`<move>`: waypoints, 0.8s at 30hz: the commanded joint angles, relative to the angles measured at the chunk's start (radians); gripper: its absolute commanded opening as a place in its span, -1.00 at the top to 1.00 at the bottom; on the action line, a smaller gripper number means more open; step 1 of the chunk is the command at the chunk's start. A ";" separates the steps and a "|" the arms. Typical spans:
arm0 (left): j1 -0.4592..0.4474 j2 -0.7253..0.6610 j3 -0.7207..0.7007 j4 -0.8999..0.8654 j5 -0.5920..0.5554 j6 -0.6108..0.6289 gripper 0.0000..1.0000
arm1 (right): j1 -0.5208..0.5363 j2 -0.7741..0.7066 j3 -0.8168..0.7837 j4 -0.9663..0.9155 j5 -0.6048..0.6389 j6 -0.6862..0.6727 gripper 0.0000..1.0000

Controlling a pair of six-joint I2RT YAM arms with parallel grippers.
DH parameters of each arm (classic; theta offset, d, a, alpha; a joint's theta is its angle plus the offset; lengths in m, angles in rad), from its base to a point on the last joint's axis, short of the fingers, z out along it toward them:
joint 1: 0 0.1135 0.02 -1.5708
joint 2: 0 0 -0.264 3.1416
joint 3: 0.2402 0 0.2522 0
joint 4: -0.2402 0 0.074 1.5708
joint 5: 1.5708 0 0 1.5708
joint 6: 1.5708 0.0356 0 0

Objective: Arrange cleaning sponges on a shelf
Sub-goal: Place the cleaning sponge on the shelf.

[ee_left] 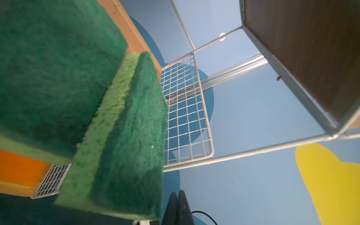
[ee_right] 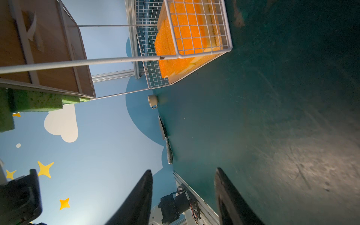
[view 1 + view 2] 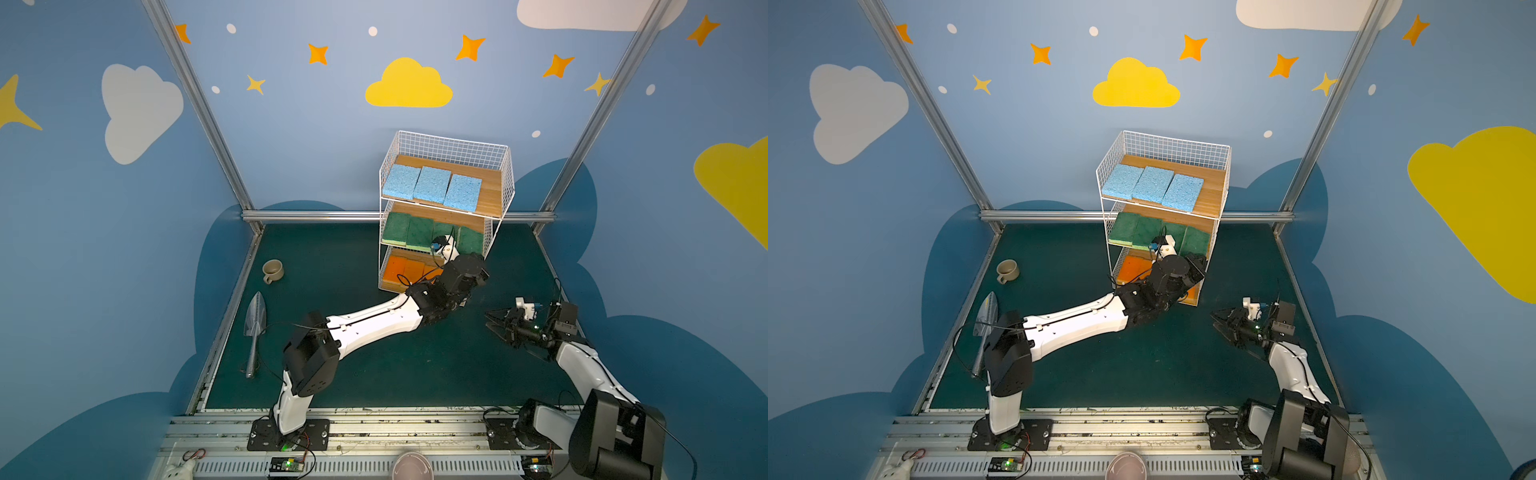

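Observation:
The shelf (image 3: 444, 143) is a white wire rack at the back of the mat. Three light blue sponges (image 3: 432, 183) lie on its top board, dark green sponges (image 3: 409, 230) on the middle board and orange sponges (image 3: 405, 268) on the bottom board. My left arm reaches to the shelf front at the middle board. In the left wrist view my left gripper (image 1: 178, 196) has its fingers together with nothing between them. Just beside it a green sponge (image 1: 126, 136) lies against its neighbour (image 1: 48, 68) and overhangs the board's front. My right gripper (image 3: 496, 322) (image 2: 183, 171) is open and holds nothing, low over the mat right of the shelf.
A beige mug (image 3: 273, 271) and a metal trowel (image 3: 254, 332) lie on the dark green mat (image 3: 374, 374) at the left. Aluminium rails (image 3: 316, 216) frame the mat, with blue walls behind them.

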 commanded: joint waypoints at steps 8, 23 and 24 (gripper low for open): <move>-0.001 -0.139 -0.075 0.078 0.085 0.246 -0.59 | 0.018 -0.190 0.017 0.009 0.018 0.109 -0.14; 0.398 -0.795 -0.733 -0.065 0.317 0.480 0.36 | 0.209 -0.052 0.116 0.312 0.289 0.350 0.92; 0.438 -0.796 -0.758 -0.055 0.340 0.495 0.42 | 0.214 -0.020 0.142 0.312 0.289 0.341 0.75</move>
